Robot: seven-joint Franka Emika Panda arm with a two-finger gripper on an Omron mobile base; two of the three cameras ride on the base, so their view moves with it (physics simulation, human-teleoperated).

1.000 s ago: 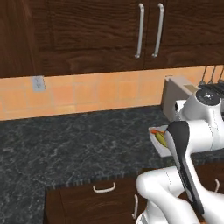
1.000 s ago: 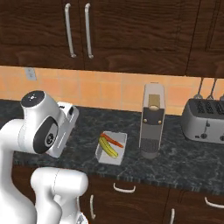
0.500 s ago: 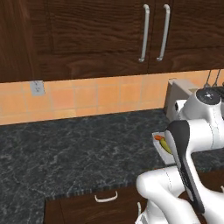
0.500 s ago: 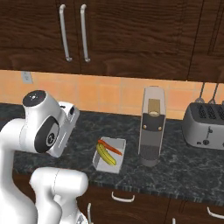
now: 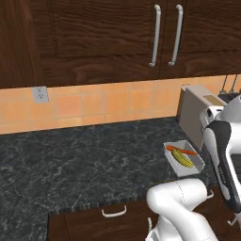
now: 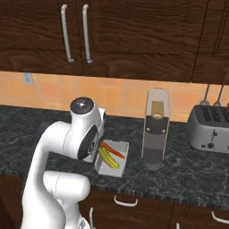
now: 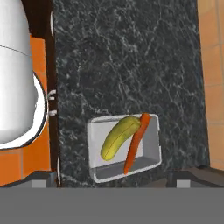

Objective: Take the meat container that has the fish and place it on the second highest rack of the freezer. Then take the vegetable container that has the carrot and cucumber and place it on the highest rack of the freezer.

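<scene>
The vegetable container (image 7: pixel 148 151) is a shallow grey tray on the dark counter, holding a yellow-green cucumber (image 7: pixel 118 136) and an orange carrot (image 7: pixel 135 142). In the left base view the vegetable container (image 5: pixel 189 170) lies near the counter's front edge, beside my arm. In the right base view that container (image 6: pixel 112 171) sits just right of my arm, partly behind it. My gripper (image 7: pixel 111 179) hangs above the tray, open, nothing between its fingers. The meat container with the fish and the freezer are out of view.
A tall coffee machine (image 6: pixel 155 129) stands right of the tray, and a toaster (image 6: pixel 210 129) farther right. Dark wall cabinets (image 5: pixel 117 37) hang over the speckled counter (image 5: pixel 84 164). A wall socket (image 5: pixel 41 94) sits on the orange tiles. Drawers (image 5: pixel 113 212) run below.
The whole picture has shifted a little in both base views, so the base has moved. The tray lies where it was and the jaws stay wide.
</scene>
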